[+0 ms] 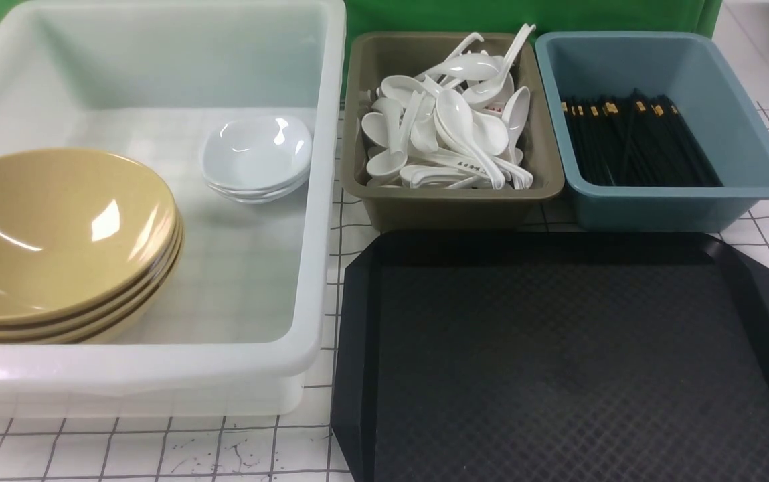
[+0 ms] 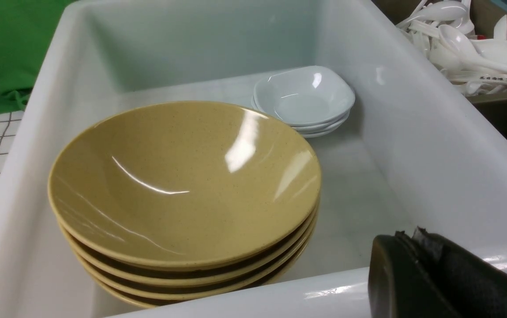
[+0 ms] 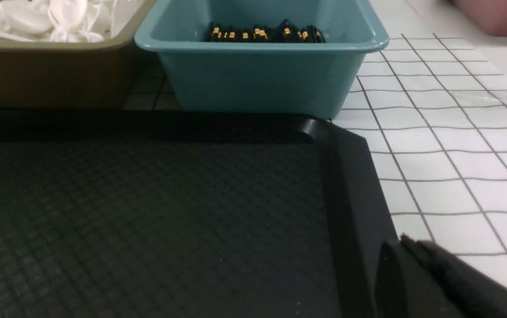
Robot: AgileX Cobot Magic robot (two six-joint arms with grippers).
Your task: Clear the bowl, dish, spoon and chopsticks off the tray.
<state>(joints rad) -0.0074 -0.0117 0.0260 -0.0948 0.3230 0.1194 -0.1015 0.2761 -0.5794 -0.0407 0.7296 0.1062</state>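
The black tray (image 1: 571, 361) is seen nearest, bare. Both pairs of fingers, left (image 2: 438, 274) and right (image 3: 430, 282), are closed on nothing. The bowl (image 1: 56, 234) and the dish (image 1: 257, 154) are stacked in the white tub (image 1: 320, 201). Farther, the spoon (image 1: 458, 120) and chopsticks (image 1: 632, 137) are kept in bins.

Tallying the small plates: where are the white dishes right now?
In the front view, the white dishes sit stacked inside the white tub on the left, behind the yellow bowls.

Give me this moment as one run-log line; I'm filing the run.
tray: bare | bowls, dishes: stacked in white tub | spoons: olive bin | chopsticks: blue bin | jaws: both shut, holding nothing
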